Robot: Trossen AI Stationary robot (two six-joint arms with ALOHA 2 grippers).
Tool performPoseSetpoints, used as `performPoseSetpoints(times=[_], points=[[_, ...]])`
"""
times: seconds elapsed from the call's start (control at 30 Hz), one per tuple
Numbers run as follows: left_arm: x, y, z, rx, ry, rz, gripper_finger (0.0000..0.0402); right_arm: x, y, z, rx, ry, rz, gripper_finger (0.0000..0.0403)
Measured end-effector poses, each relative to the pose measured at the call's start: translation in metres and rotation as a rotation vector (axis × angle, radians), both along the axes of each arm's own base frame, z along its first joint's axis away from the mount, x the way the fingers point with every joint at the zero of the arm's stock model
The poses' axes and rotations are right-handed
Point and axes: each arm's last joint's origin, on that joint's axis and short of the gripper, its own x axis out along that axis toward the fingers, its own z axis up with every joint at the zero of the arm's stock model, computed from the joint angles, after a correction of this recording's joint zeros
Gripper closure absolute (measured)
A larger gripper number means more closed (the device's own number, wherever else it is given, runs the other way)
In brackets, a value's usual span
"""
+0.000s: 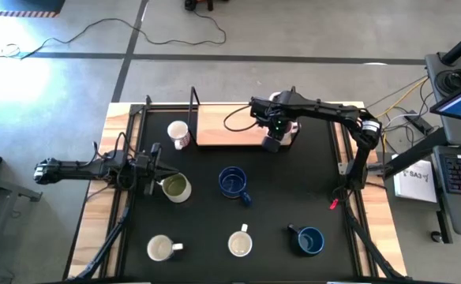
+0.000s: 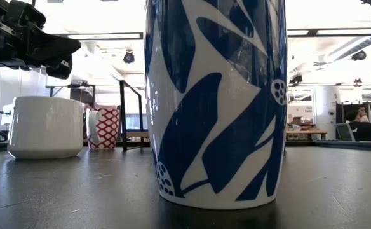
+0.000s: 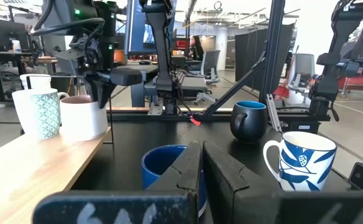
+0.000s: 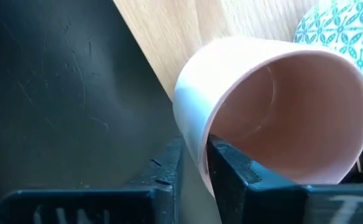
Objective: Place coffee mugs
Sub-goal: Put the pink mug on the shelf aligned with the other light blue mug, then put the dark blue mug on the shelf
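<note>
From above, six mugs stand upright on the black mat, mouths up: the red-print mug near the back left, the olive-green mug at the left, a dark blue mug in the middle with its handle towards the front right, and along the front a cream mug, a white mug with its handle to the back, and a second dark blue mug with its handle to the left. The right arm reaches in from the right edge, its right gripper over the front right corner of the wooden board. The left arm lies low from the left, the left gripper just beside the olive-green mug.

At table height, a blue-leaf mug stands upright, filling the middle; a white mug and the red-print one sit behind.

From the left wrist, the left gripper's fingers are pressed together, holding nothing. The pinkish mug stands upright on the board beside a teal-patterned mug, with the right gripper on it.

From the right wrist, the fingers straddle the pinkish mug's rim, one inside and one outside, standing slightly apart around the wall.
</note>
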Motion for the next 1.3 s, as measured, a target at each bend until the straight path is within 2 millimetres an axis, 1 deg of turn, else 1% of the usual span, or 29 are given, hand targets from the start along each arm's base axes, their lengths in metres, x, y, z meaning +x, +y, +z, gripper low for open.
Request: performPoseSetpoints(times=[0.07, 0.23, 0.37, 0.47, 0.63, 0.8, 0.87, 1.03, 1.3], points=[[0.000, 0.000, 0.000, 0.000, 0.000, 0.000, 0.0402, -0.002, 0.001, 0.004, 0.002, 0.005, 0.000, 0.0329], [0.000, 0.000, 0.000, 0.000, 0.000, 0.000, 0.0402, -0.005, 0.002, 0.026, -0.025, -0.062, -0.018, 0.0312], [0.000, 0.000, 0.000, 0.000, 0.000, 0.000, 0.0402, -0.010, 0.006, 0.038, -0.030, -0.109, -0.058, 0.0305], [0.000, 0.000, 0.000, 0.000, -0.001, 0.000, 0.0402, -0.014, 0.012, 0.047, -0.033, -0.141, -0.085, 0.0303], [0.000, 0.000, 0.000, 0.000, 0.000, 0.000, 0.0402, -0.015, 0.027, 0.058, 0.021, -0.214, -0.116, 0.0303], [0.000, 0.000, 0.000, 0.000, 0.000, 0.000, 0.0402, -0.010, 0.049, 0.061, 0.059, -0.241, -0.164, 0.0303], [0.000, 0.000, 0.000, 0.000, 0.000, 0.000, 0.0402, -0.008, 0.059, 0.061, 0.099, -0.247, -0.175, 0.0303], [0.000, 0.000, 0.000, 0.000, 0.000, 0.000, 0.0402, 0.000, 0.094, 0.061, 0.158, -0.251, -0.187, 0.0303], [0.000, 0.000, 0.000, 0.000, 0.000, 0.000, 0.0402, 0.013, 0.148, 0.051, 0.191, -0.219, -0.173, 0.0303]])
